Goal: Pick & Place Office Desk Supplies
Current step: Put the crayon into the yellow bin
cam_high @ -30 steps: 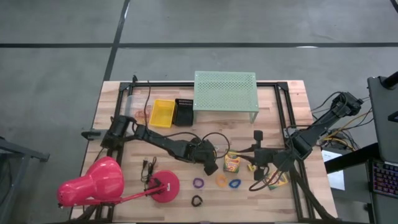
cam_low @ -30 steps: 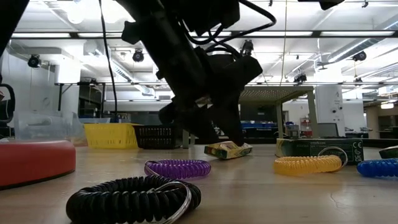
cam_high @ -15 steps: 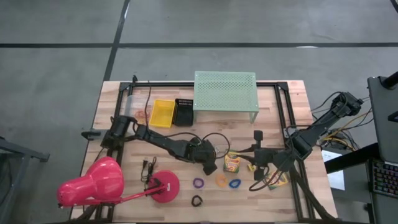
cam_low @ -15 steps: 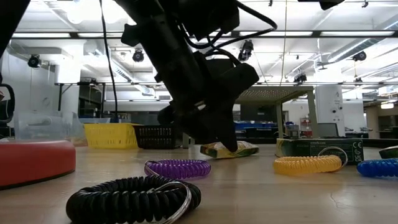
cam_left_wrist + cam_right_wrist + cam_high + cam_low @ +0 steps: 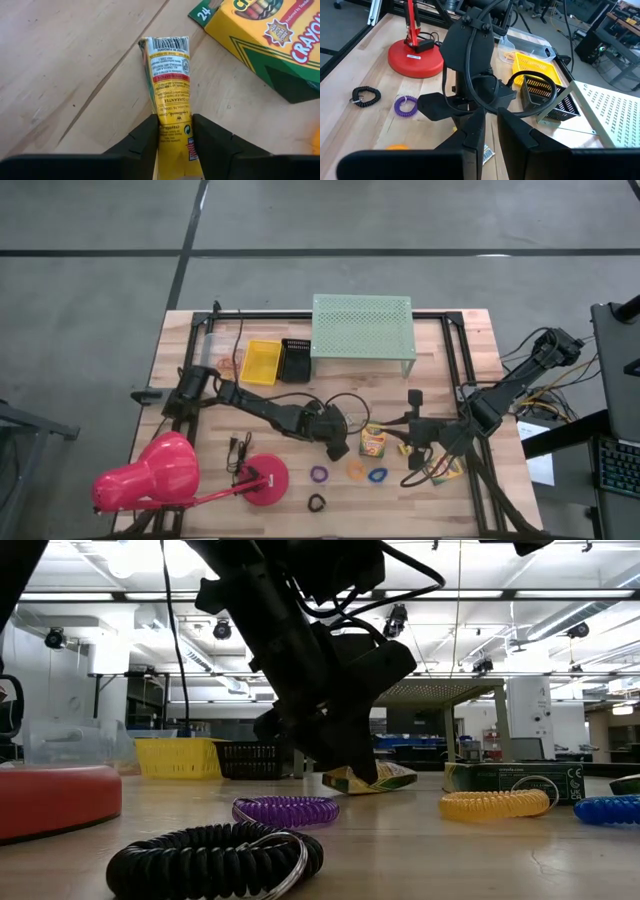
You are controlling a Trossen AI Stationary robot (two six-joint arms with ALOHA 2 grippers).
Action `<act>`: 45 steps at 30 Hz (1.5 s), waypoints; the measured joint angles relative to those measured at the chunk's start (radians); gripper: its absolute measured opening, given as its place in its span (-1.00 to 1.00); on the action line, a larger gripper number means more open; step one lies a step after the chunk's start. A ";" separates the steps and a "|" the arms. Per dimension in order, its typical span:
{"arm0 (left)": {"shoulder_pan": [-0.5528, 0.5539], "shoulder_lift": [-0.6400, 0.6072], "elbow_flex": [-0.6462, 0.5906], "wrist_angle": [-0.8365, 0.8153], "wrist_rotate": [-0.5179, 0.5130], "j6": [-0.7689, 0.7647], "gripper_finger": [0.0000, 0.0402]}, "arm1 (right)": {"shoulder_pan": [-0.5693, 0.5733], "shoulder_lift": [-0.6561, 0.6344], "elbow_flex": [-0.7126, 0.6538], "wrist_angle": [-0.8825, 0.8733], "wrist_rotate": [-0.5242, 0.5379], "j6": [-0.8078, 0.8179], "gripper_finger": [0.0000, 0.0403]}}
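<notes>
- The left claw is clenched on the small crayon box, one finger on each long side. The narrow faces are a good choice, because the box is slim enough there to fit between the jaws.
- The grip sits at the near end of the box, so most of its length sticks out ahead of the claw. In the low view the box tilts, one end raised off the bench. I judge this to be the start of a lift, with the box liable to droop or twist.
- The big crayon box lies just beside the small one but apart from it. The claw comes in on the side away from it, which keeps the fingers clear.
- The purple ring, orange ring and blue ring lie in a row on the bench near the front edge. The black ring lies nearer the edge still. None is touched, and they look like later picks.
- The yellow bin and black bin stand at the back, beside the shelf. They are likely places for the box, though I cannot tell which.
- The right claw waits on the right of the big crayon box, facing the left arm. I cannot tell whether it is clenched or released.
- The lamp lies at the front left, well out of the way.
</notes>
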 joint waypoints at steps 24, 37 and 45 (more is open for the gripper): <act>-0.048 -0.363 -0.028 -0.541 -0.336 -0.395 -0.40 | 0.000 0.000 0.000 0.000 0.000 0.000 -0.76; -0.020 -0.697 -0.279 -0.732 -0.344 -0.737 -0.40 | 0.000 0.000 0.000 0.000 0.000 0.000 -0.76; 0.212 -0.823 -0.483 -0.589 -0.377 -0.646 -0.40 | 0.000 0.000 0.000 0.000 0.000 0.000 -0.76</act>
